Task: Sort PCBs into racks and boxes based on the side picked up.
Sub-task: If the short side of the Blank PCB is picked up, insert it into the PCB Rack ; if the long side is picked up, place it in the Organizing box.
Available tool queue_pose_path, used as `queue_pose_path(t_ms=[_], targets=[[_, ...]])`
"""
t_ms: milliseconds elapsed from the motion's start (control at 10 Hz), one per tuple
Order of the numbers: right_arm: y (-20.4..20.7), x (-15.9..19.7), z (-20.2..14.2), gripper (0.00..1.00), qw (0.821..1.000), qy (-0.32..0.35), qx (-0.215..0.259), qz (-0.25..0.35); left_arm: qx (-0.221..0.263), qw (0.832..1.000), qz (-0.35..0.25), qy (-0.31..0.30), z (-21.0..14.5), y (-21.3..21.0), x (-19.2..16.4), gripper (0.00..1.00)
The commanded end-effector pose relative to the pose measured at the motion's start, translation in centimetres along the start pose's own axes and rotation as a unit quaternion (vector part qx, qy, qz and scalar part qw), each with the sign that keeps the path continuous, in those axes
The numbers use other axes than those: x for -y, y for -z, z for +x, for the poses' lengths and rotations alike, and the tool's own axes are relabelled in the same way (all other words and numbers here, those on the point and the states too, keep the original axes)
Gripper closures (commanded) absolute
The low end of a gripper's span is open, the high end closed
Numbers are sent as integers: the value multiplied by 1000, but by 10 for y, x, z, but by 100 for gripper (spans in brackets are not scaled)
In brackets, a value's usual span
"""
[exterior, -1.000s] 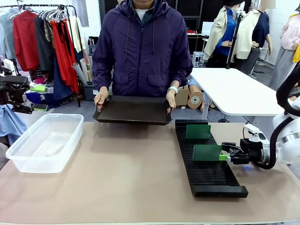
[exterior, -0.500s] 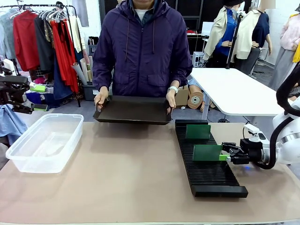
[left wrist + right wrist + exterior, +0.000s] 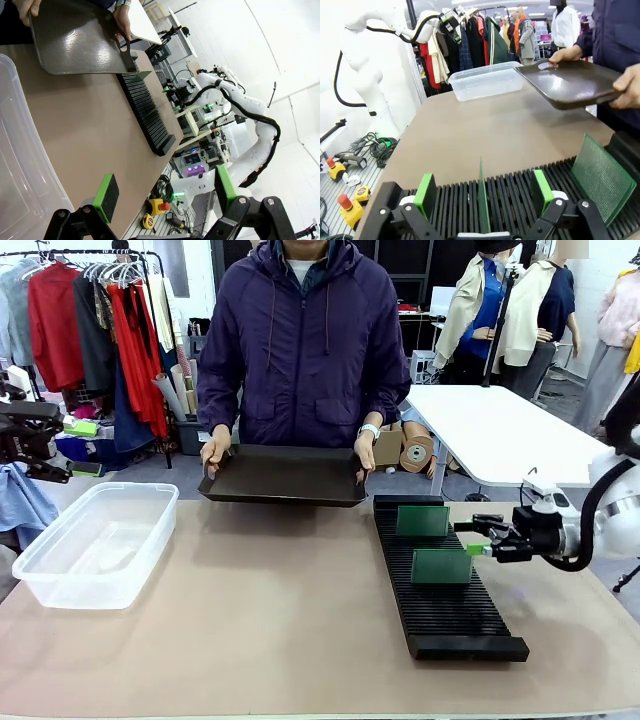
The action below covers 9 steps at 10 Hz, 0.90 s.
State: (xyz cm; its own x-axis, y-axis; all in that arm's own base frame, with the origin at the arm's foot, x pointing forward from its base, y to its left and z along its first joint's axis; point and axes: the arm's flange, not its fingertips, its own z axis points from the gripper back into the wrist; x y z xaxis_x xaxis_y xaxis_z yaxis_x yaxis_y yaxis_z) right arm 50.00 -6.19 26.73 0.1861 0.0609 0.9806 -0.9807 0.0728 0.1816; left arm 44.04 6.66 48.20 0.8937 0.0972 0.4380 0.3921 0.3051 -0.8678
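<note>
Right arm: the white right arm reached in from the table's right side, its black right gripper (image 3: 478,539) with green pads held level just off the right edge of the long black ribbed rack (image 3: 440,585), pointing toward it.
Right gripper state: the jaws stood apart, holding nothing; in the right wrist view the two green pads (image 3: 425,194) flanked the near board (image 3: 482,199) with a gap on either side.
Left arm: the left gripper (image 3: 162,191) hung at the table's left end near the clear plastic rectangular tub (image 3: 98,543), jaws spread wide and empty.
Change: half a second earlier the right gripper was lower and its pads met the right edge of the near board; it had since let go, risen and drawn back slightly to the right. The board stayed in its slot.
Near board: a thin green rectangular circuit board (image 3: 441,566) stood on edge in a slot about midway along the rack, long axis crosswise to the rack, face toward the robot.
Far board: a second green circuit board (image 3: 422,521) stood the same way near the rack's far end.
Rack axis: it ran from the robot's side toward the person.
Person: both hands (image 3: 214,450) held a flat dark tray (image 3: 285,475) tilted above the table's far edge.
</note>
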Motion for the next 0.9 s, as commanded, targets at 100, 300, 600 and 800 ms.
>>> queue_pose_path(t_ms=[100, 300, 600, 800], targets=[[18, -34, 47, 0, 997, 63, 34, 1, 1, 1000, 0, -3, 0, -1, 2, 0], [30, -58, 74, 0, 986, 146, 83, 11, 1, 1000, 0, -3, 0, -1, 2, 0], [41, -89, 114, 0, 958, 265, 112, -3, 1, 1000, 0, -3, 0, -1, 2, 0], [44, -108, 141, 0, 937, 337, 93, -14, 1, 1000, 0, -3, 0, -1, 2, 0]])
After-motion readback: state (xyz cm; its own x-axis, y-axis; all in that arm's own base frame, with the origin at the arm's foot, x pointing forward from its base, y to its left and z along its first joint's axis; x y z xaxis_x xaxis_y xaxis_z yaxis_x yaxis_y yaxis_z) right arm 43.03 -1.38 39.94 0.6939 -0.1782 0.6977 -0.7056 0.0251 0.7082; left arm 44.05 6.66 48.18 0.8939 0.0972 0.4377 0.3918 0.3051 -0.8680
